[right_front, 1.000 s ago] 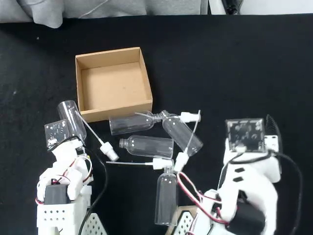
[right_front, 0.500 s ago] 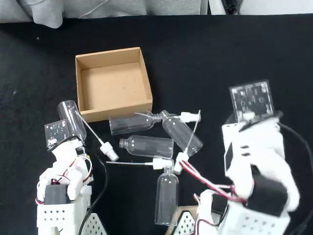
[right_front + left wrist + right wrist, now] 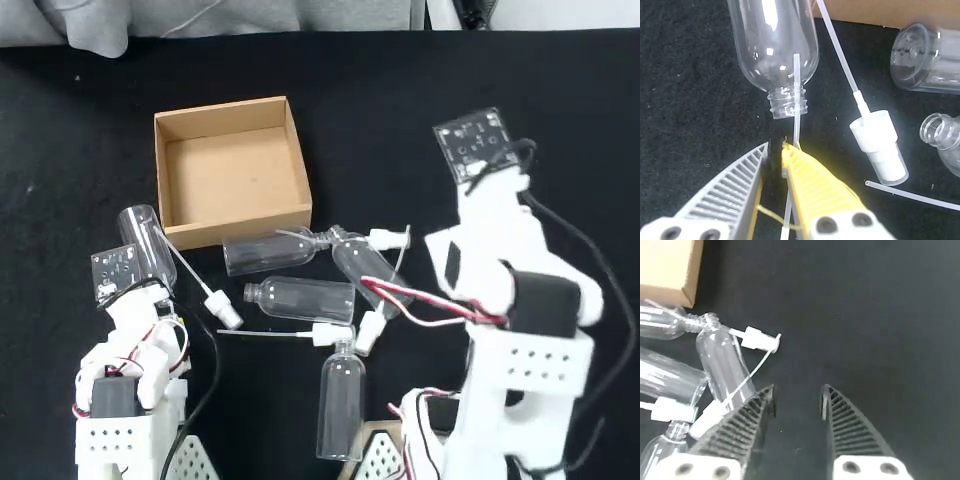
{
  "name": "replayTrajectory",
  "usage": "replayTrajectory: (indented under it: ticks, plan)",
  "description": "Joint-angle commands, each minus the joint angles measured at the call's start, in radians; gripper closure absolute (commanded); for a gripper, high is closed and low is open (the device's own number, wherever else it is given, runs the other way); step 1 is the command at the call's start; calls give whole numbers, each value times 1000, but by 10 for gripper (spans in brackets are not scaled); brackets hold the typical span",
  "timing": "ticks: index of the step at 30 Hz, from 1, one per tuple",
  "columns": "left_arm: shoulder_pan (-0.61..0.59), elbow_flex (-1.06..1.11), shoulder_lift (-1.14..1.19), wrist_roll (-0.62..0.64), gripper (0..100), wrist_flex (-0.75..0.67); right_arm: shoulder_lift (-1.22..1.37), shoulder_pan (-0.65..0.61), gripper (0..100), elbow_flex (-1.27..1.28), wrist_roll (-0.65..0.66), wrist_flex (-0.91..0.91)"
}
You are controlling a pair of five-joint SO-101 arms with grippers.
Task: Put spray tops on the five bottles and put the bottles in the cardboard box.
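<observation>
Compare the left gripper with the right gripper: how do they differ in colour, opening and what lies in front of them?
Colour: the left gripper is part yellow, part pale grey; the right gripper is all black.
Opening: the left gripper's jaws are almost together; the right gripper's stand partly open.
Position: the left gripper points at a bottle's open neck, the right gripper at bare table.
Both are ribbed and tapered.

Overhead, two wrist close-ups; common bottles
</observation>
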Motion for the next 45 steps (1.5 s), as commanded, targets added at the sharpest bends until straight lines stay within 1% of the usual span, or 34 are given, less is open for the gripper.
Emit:
replayTrajectory:
  ticks: [1, 5, 15, 29, 34, 45]
  plan:
    - [-2, 24, -9, -6, 959, 3, 53, -54, 812, -58, -18, 5]
    - [-2, 24, -9, -6, 959, 3, 113, -104, 766, -58, -29, 5]
    - [-2, 24, -9, -6, 959, 3, 249, -186, 768, -62, -26, -3]
    - [-2, 24, -9, -6, 959, 3, 355, -278, 768, -64, -23, -55]
    - [-2, 24, -9, -6, 959, 3, 427, -282, 768, -99, -26, -44]
    - [-2, 24, -9, -6, 959, 3, 684, -284, 768, -234, -28, -43]
